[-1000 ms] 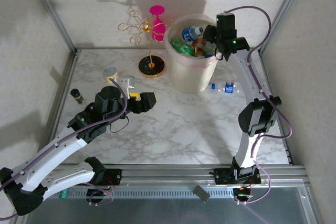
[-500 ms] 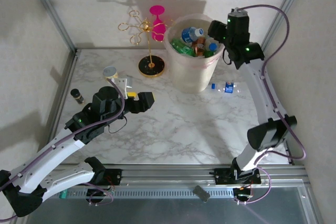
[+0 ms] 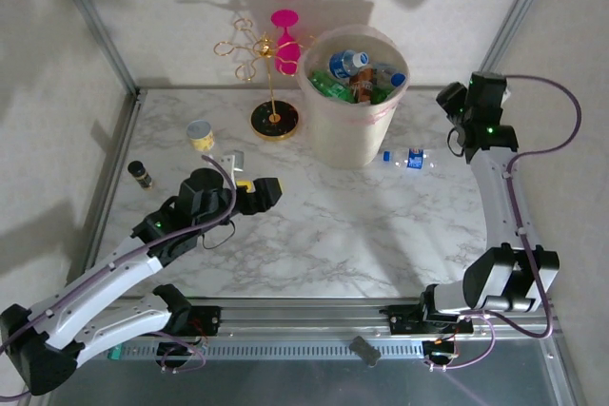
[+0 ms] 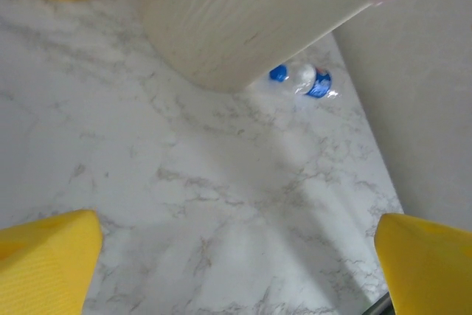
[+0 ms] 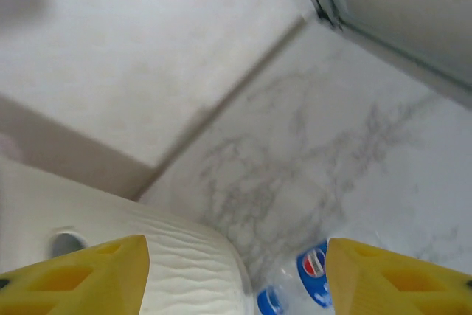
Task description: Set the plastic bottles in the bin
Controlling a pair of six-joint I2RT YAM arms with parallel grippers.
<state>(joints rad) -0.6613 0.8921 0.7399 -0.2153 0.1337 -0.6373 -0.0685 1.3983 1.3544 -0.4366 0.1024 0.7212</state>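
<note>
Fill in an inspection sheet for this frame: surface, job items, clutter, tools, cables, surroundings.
Surface: marble-pattern table, no spills seen.
Job's things: bin upright at the back, holding many bottles; one blue-label bottle lies on the table just right of the bin.
Clutter: gold wire stand, pink goblet at it, yellow-band cup, dark vial.
Grippers: left tool open, empty, over the table's left half; right tool open, empty, right of the bin.
Cables: purple cables run along both arms, clear of the bin.
Surroundings: white walls, aluminium frame posts.
</note>
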